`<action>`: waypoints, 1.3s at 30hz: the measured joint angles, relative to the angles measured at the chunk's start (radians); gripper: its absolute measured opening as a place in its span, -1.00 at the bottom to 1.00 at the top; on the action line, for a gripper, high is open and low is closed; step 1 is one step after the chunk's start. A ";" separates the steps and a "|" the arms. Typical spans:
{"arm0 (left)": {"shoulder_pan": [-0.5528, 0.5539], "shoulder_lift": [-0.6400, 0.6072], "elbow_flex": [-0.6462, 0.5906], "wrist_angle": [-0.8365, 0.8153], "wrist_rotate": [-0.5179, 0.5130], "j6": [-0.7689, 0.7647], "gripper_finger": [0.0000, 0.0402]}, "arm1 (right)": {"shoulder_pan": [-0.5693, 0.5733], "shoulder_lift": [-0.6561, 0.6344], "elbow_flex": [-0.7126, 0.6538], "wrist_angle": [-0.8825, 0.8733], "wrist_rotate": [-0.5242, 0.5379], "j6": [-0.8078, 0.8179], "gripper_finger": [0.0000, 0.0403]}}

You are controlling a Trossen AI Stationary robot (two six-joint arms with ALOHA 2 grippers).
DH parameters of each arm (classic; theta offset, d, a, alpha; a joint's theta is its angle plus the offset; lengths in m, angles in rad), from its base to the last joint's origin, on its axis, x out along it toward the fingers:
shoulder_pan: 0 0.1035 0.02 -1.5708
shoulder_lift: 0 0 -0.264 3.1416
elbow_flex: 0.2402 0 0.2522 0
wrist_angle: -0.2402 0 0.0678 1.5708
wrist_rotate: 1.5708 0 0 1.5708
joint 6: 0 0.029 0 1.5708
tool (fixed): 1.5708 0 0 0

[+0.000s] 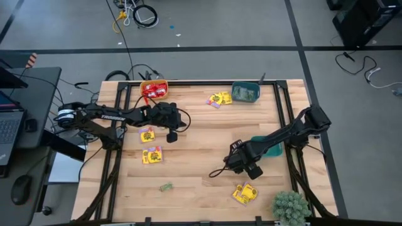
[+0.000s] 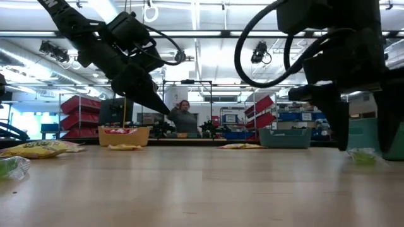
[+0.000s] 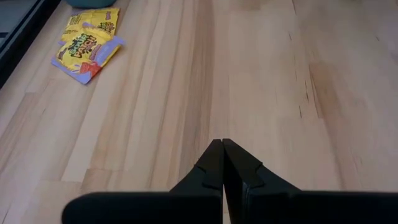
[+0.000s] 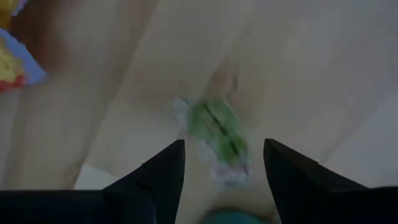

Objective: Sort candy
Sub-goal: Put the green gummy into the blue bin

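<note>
A pale green candy packet lies flat on the wooden table. My right gripper hangs open above it, pointing down, one finger on either side and clear of it; in the high view the right gripper hides that packet. My left gripper is shut and empty above the table's left middle; its shut left gripper tips point at bare wood. Yellow packets and another green one lie scattered. Red candy fills the orange bowl.
A teal bowl stands at the far edge and another teal bowl sits under my right arm. A small green plant stands at the near right corner. The dark frame rails run along the table's sides.
</note>
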 joint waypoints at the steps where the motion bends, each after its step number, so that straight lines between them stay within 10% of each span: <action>1: 0.000 0.000 0.000 -0.001 0.000 0.000 -1.00 | 0.002 0.007 0.000 0.011 0.000 -0.002 -0.01; 19: 0.007 0.000 0.000 -0.027 -0.026 -0.105 -1.00 | -0.106 -0.052 0.001 0.085 -0.045 0.080 -0.98; 32: 0.007 0.000 0.000 -0.049 -0.026 -0.079 -1.00 | -0.100 -0.048 -0.005 0.161 -0.117 0.096 -0.25; 39: 0.007 0.000 0.000 -0.052 -0.026 -0.078 -1.00 | -0.099 -0.047 -0.095 0.184 -0.162 0.096 -0.23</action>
